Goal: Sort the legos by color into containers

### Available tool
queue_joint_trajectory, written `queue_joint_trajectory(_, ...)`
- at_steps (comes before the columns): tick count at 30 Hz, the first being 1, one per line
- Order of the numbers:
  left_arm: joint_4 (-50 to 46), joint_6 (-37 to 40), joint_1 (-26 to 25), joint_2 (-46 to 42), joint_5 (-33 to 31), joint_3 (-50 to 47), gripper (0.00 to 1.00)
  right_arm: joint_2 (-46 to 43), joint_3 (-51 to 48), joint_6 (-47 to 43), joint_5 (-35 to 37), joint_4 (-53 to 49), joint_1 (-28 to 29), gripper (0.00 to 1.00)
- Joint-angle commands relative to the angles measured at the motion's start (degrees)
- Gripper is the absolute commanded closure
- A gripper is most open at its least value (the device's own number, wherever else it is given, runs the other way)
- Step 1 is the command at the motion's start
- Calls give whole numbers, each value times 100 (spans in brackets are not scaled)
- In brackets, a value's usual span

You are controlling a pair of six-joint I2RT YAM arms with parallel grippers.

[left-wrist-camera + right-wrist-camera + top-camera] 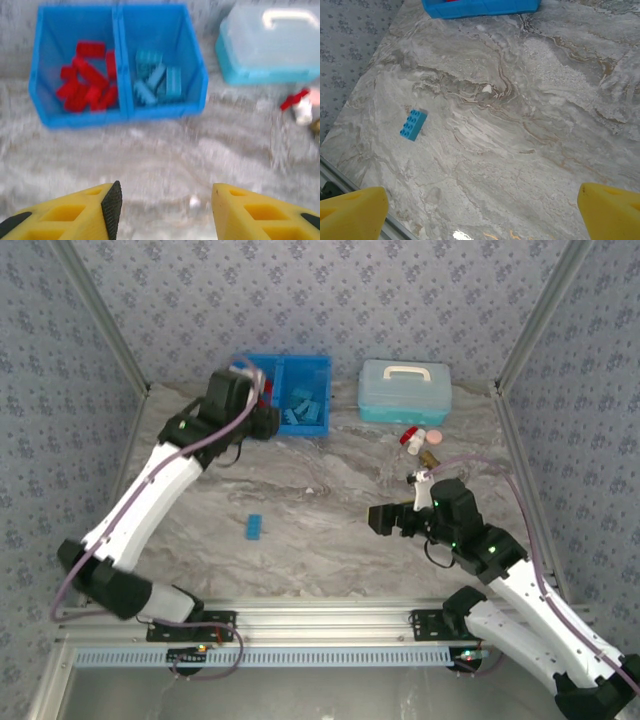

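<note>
The bright blue bin (pixel 318 364) stands at the back of the table. Its left compartment holds several red legos (pixel 87 76), and its right compartment holds several blue legos (pixel 156 81). One loose blue lego (pixel 254 527) lies flat on the marble in front of the left arm, and in the right wrist view this blue lego (pixel 413 124) is beyond the fingers, left of centre. My left gripper (pixel 165 202) hovers just in front of the bin (pixel 122 114), open, with bare table between its fingers. My right gripper (pixel 482 207) hangs wide open over bare marble at centre right, with nothing in it.
A pale blue translucent case (pixel 404 392) with a white handle stands right of the bin. A small red-and-white bottle (pixel 413 437) and a small tan object (pixel 431 457) lie in front of it. Patterned walls close the table on three sides.
</note>
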Motion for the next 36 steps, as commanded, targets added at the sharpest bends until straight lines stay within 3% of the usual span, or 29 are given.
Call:
queue_joint_trajectory(1, 1, -383, -80, -1007, 239, -981, 48, -67, -27, -52, 147, -179, -39, 0)
queue_joint_trajectory(6, -189, -894, -205, -2274, 546, -2474, 47, -58, -66, -77, 179, -77, -46, 0)
queue_joint_trajectory(9, -260, -1217, -354, -2715, 544, -3228, 38, -58, -121, -41, 168, 65, -47, 0)
queue_joint_trajectory(16, 123, -1609, -456, -2869, 383, -4476, 21, 46, -178, 35, 65, 179, -45, 0)
queue_joint_trajectory(24, 684, -1293, -459, -1956, 43, -4681, 7, 39, -288, 147, 61, 191, -44, 0)
queue_joint_trajectory(28, 826, -1185, -457, -1189, -157, -4534, 5, 39, -289, 151, 67, 218, -47, 0)
queue_joint_trajectory(32, 933, -1149, -459, -532, -381, -4375, 12, 39, -279, 134, 61, 213, -47, 0)
queue_joint_trajectory(36, 1208, -1182, -452, 55, -211, -4320, 24, 39, -293, 141, 71, 184, -45, 0)
